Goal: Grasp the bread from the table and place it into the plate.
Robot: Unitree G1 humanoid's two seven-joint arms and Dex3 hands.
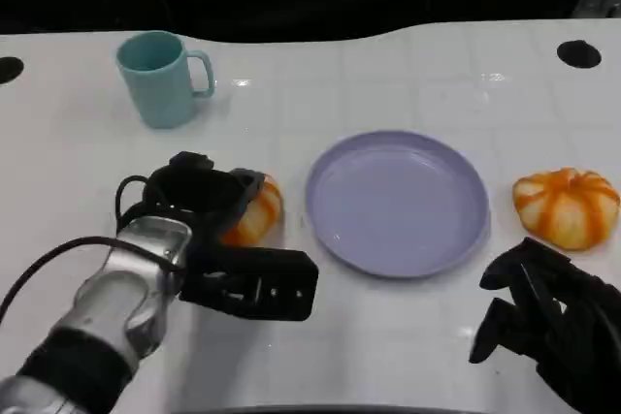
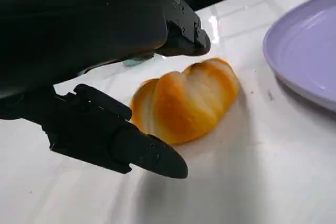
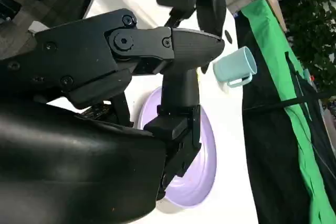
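Note:
A golden-orange bread roll (image 1: 256, 212) lies on the white table just left of the empty lilac plate (image 1: 398, 203). My left hand (image 1: 225, 239) reaches around it from the near-left. In the left wrist view the bread (image 2: 184, 103) sits on the table between the spread fingers (image 2: 181, 32) and the thumb below, with the plate (image 2: 310, 51) beyond it. The hand (image 2: 79, 30) does not grip the roll. A second, round orange-striped bread (image 1: 568, 207) lies right of the plate. My right hand (image 1: 551, 325) hovers near the front right edge holding nothing, its fingers (image 3: 178, 51) closed.
A teal mug (image 1: 160, 77) stands at the back left, seen in the right wrist view as the mug (image 3: 236, 66) beyond the plate (image 3: 207, 171). Black holes mark the table at far left (image 1: 8, 69) and far right (image 1: 578, 53).

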